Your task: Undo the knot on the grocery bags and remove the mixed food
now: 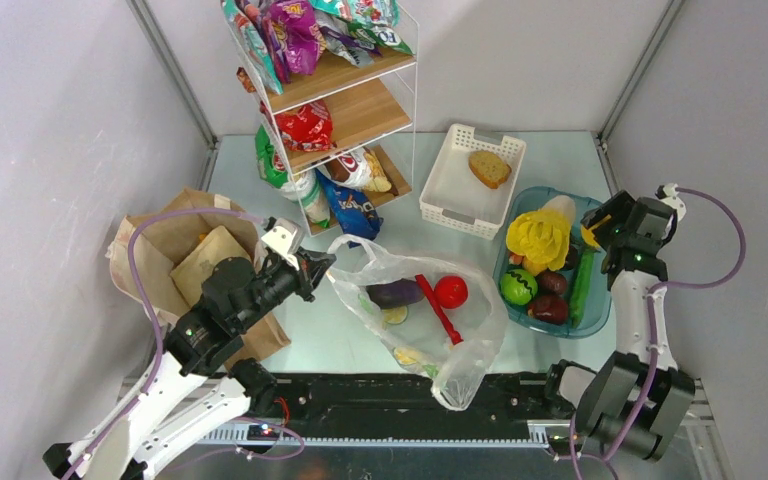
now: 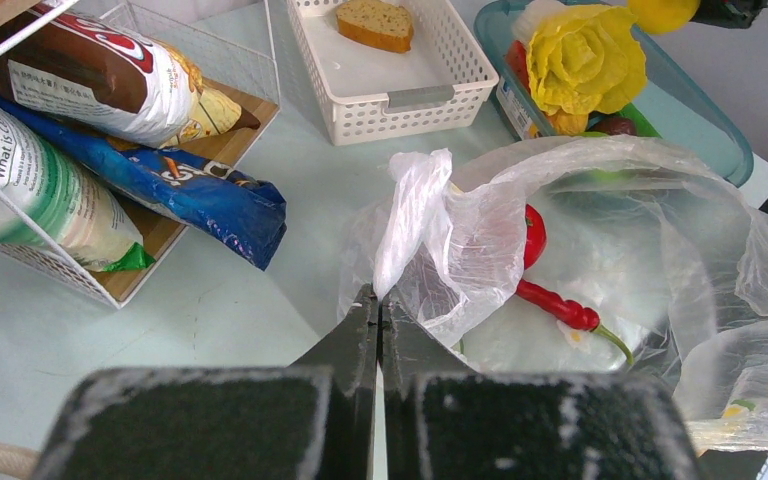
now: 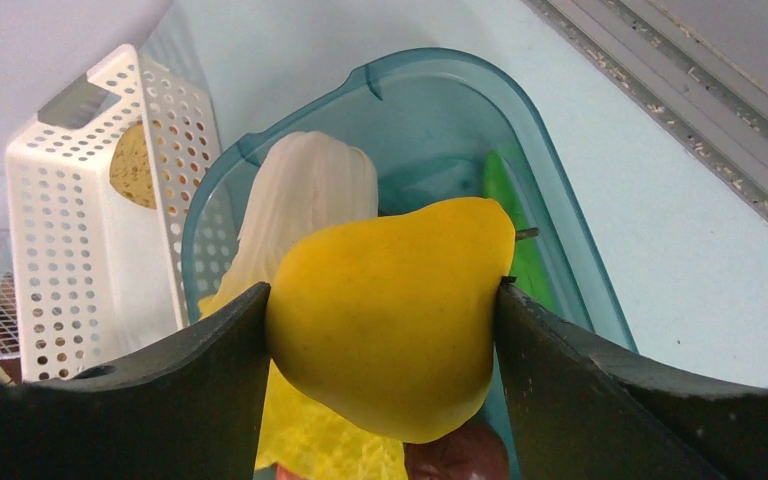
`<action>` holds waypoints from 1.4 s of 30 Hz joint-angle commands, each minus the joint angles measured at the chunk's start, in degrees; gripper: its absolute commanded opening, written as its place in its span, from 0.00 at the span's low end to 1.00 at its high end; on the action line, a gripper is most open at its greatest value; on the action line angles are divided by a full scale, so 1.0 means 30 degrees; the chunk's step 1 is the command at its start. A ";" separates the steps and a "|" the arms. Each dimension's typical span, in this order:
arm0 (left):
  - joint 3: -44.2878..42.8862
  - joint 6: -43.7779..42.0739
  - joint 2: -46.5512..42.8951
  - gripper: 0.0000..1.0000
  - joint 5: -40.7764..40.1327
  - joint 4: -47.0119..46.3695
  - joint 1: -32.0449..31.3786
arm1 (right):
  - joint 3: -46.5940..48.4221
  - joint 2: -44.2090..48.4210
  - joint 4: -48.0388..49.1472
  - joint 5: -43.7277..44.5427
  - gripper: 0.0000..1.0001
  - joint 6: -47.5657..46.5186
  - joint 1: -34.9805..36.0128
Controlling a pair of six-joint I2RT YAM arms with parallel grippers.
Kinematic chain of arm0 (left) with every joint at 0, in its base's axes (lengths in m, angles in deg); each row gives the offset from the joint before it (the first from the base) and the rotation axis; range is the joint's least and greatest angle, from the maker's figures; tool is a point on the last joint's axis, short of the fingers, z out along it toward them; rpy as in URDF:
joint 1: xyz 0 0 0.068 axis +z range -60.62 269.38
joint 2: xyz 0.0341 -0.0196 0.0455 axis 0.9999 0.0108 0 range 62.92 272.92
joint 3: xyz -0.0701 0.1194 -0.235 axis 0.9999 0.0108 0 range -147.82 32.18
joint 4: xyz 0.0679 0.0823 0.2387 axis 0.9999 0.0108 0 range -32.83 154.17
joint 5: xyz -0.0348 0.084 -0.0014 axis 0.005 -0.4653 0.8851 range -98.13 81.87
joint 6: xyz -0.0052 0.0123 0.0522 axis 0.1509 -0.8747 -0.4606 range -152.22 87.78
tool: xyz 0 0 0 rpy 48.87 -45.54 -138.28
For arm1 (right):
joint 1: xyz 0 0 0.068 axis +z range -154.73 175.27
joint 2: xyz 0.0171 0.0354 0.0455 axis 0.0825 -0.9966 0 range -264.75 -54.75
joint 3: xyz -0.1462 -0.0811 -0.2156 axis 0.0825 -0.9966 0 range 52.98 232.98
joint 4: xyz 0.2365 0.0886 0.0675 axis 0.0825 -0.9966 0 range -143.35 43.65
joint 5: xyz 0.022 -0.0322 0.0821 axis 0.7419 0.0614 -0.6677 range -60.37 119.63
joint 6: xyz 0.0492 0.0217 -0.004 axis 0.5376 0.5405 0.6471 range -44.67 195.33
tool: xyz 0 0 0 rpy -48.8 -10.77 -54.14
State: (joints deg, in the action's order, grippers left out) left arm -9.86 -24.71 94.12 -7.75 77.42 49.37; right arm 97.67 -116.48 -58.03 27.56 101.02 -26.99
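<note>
One shelf packet [image 2: 30,180] reads "What is C". The left claw [image 2: 378,325] is closed on the handle of the plastic bag [image 1: 470,345], mid-tabletop [image 1: 300,345]; the chili [image 1: 438,310] lies diagonally inside. The right claw [image 3: 382,300] grips a yellow fruit [image 3: 390,340] above the tub [image 3: 440,90].

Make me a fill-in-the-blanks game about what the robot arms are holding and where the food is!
1. The right end effector is shut on a smooth pear-shaped fruit coloured ____.
2. The left end effector is shut on the thin clear ____ bag.
3. The brown bread slice lies in the ____ slatted plastic basket.
4. The long red chili pepper lies ____ that bag.
Missing words: yellow; plastic; white; inside.
</note>
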 commanded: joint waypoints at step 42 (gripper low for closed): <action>-0.0051 -0.0259 -0.0003 0.00 -0.0066 -0.0389 -0.0041 | 0.0145 0.6757 -0.1943 -0.3819 0.65 -0.1165 1.4653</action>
State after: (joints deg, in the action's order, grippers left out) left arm -9.86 -24.71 94.09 -7.75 77.45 49.37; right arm 96.95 -95.02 -60.26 11.67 99.71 5.79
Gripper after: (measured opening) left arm 0.005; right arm 0.688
